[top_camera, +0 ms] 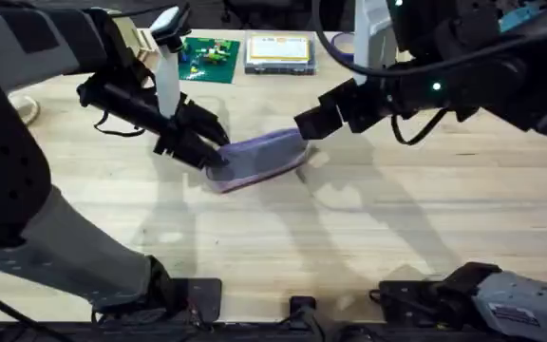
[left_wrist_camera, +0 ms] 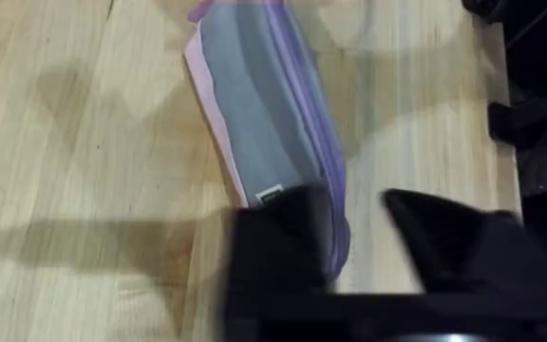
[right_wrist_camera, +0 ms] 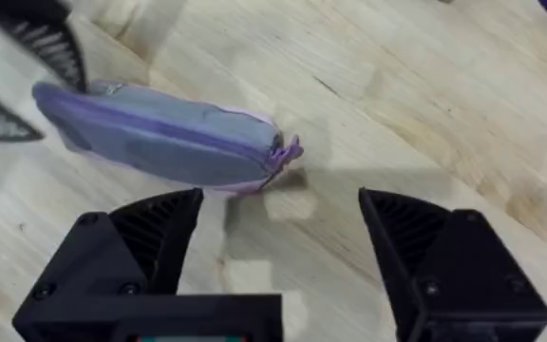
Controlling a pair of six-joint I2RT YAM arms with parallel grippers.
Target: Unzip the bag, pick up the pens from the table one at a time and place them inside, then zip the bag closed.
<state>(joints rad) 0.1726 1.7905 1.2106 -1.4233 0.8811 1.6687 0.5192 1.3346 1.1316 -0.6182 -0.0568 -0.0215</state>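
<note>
The lavender bag point(top_camera: 262, 157) lies on the wooden table point(top_camera: 397, 218) near the middle. Its zipper line looks closed, with the pull point(right_wrist_camera: 288, 152) at the right end. My left gripper point(top_camera: 213, 155) is down at the bag's left end. In the left wrist view it point(left_wrist_camera: 354, 197) is open, with one finger point(left_wrist_camera: 288, 233) over the bag point(left_wrist_camera: 259, 104) end and bare table in the gap. My right gripper point(top_camera: 304, 126) hovers just off the bag's right end. It point(right_wrist_camera: 281, 199) is wide open and holds nothing, and the bag point(right_wrist_camera: 160, 142) lies beyond its fingers. The pens are out of view.
A green board point(top_camera: 207, 55) and a flat clear box point(top_camera: 278, 52) sit at the table's far edge. The near half of the table in front of the bag is bare wood. Both arm bases stand at the front edge.
</note>
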